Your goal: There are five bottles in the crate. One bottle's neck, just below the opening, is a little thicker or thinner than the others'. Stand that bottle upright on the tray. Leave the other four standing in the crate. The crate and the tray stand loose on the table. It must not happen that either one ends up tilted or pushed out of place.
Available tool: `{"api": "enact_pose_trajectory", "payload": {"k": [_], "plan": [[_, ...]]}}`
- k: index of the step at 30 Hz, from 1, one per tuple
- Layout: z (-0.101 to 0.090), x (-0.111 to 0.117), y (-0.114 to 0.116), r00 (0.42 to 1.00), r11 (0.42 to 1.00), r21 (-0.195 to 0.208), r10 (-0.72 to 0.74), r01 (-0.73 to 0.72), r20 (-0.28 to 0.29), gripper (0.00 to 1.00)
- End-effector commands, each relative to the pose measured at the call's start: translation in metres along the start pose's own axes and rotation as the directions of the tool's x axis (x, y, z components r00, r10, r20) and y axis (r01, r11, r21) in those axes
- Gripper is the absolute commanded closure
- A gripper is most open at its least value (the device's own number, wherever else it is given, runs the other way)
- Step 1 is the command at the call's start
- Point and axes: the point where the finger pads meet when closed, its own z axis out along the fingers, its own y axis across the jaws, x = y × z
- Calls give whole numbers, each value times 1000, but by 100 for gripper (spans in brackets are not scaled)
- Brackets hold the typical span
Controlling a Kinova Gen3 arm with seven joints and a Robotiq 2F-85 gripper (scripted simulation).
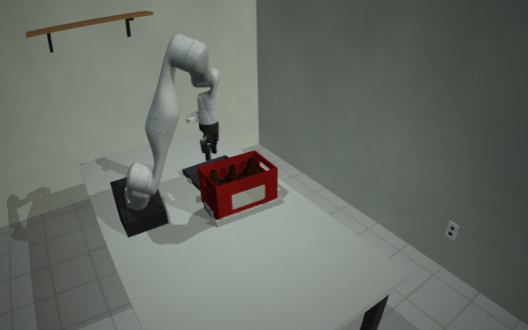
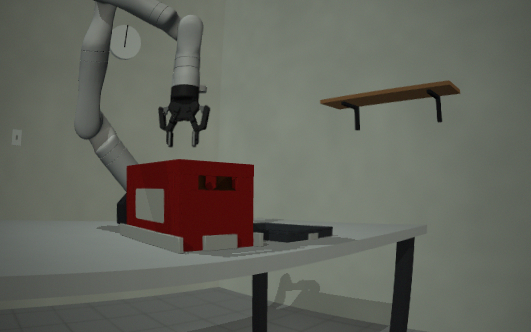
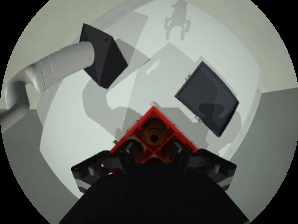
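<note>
The red crate [image 1: 223, 203] [image 2: 215, 215] [image 3: 133, 128] stands on the table. Brown bottle necks show inside it in the top view: one neck [image 1: 214, 177], a middle one [image 1: 233, 172] and a far one [image 1: 251, 165]. In the wrist view one bottle [image 3: 154, 137] stands in the corner cell, with others partly hidden by the fingers. Neck thickness cannot be told apart. My gripper [image 1: 209, 153] [image 2: 182, 144] [image 3: 153, 148] is open and empty, pointing down, above the crate with a gap to its rim. The dark tray [image 1: 193, 173] [image 2: 295, 233] [image 3: 209, 96] lies beside the crate and holds no bottle.
Low pale strips [image 2: 150, 237] lie along the crate's foot. The arm's black base [image 1: 146, 221] [image 3: 104, 56] stands on the table on the other side from the tray. A wooden shelf [image 1: 89, 23] [image 2: 390, 95] hangs on the wall, away from the arm.
</note>
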Motion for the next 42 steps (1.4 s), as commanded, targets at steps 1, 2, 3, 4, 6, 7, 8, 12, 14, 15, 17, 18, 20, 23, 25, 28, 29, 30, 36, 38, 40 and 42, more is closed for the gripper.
{"api": "enact_pose_trajectory", "payload": {"k": [1,2,3,4,6,7,8,12,14,15,17,18,20,23,25,28,29,30,36,38,40,42], "plan": [[0,0,0,1000,1000,-1,0,0,0,36],[0,0,0,1000,1000,-1,0,0,0,36],[0,0,0,1000,1000,-1,0,0,0,36],[0,0,0,1000,1000,-1,0,0,0,36],[0,0,0,1000,1000,-1,0,0,0,36],[0,0,0,1000,1000,-1,0,0,0,36],[0,0,0,1000,1000,-1,0,0,0,36],[0,0,0,1000,1000,-1,0,0,0,36],[0,0,0,1000,1000,-1,0,0,0,36],[0,0,0,1000,1000,-1,0,0,0,36],[1,0,0,1000,1000,-1,0,0,0,36],[2,0,0,1000,1000,-1,0,0,0,36],[3,0,0,1000,1000,-1,0,0,0,36],[5,0,0,1000,1000,-1,0,0,0,36],[7,0,0,1000,1000,-1,0,0,0,36],[10,0,0,1000,1000,-1,0,0,0,36],[10,0,0,1000,1000,-1,0,0,0,36],[10,0,0,1000,1000,-1,0,0,0,36],[17,0,1,1000,1000,-1,0,0,0,36],[20,0,1,1000,1000,-1,0,0,0,36],[23,0,1,1000,1000,-1,0,0,0,36],[26,0,1,1000,1000,-1,0,0,0,36]]}}
